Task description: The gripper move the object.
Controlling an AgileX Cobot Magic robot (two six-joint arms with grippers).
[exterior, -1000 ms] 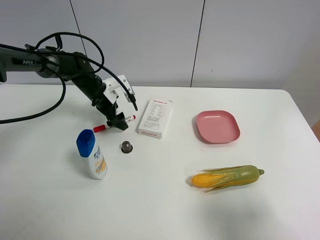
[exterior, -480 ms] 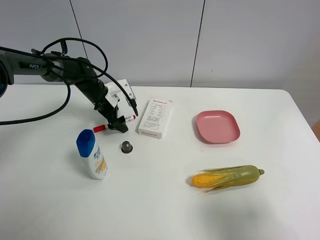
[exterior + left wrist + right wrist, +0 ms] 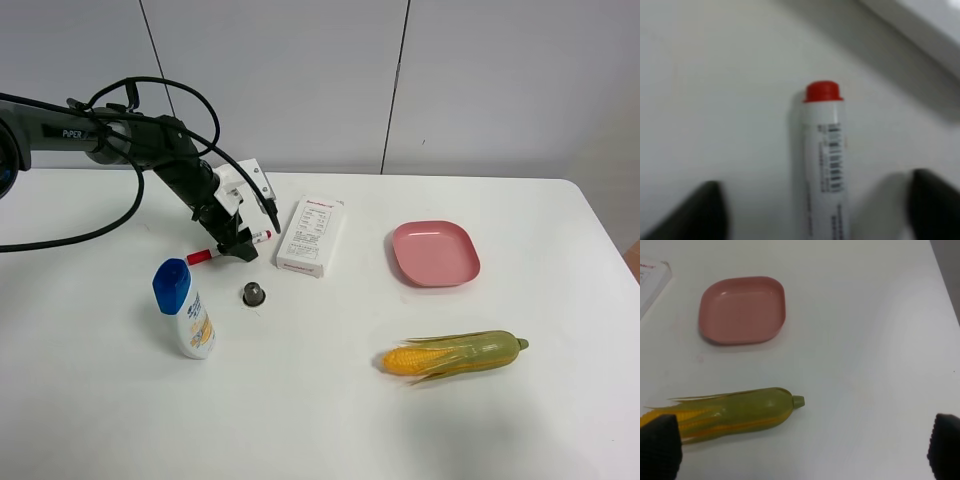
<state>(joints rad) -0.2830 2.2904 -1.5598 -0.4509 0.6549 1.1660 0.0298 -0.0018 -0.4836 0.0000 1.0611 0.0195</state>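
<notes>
A white table runs under grey wall panels, and the left arm reaches down onto it. The white box lies just beside the left gripper, with the blue-capped bottle near on its other side. The marker pen lies flat on the table directly under the gripper, whose fingers are spread wide to either side of the white barrel, neither visibly touching it. A small dark capsule sits close by. The round barrel would probably roll or pivot away if one finger meets it first, and a skewed closing could push its small red end against the box. The right gripper, well apart, is spread and empty
</notes>
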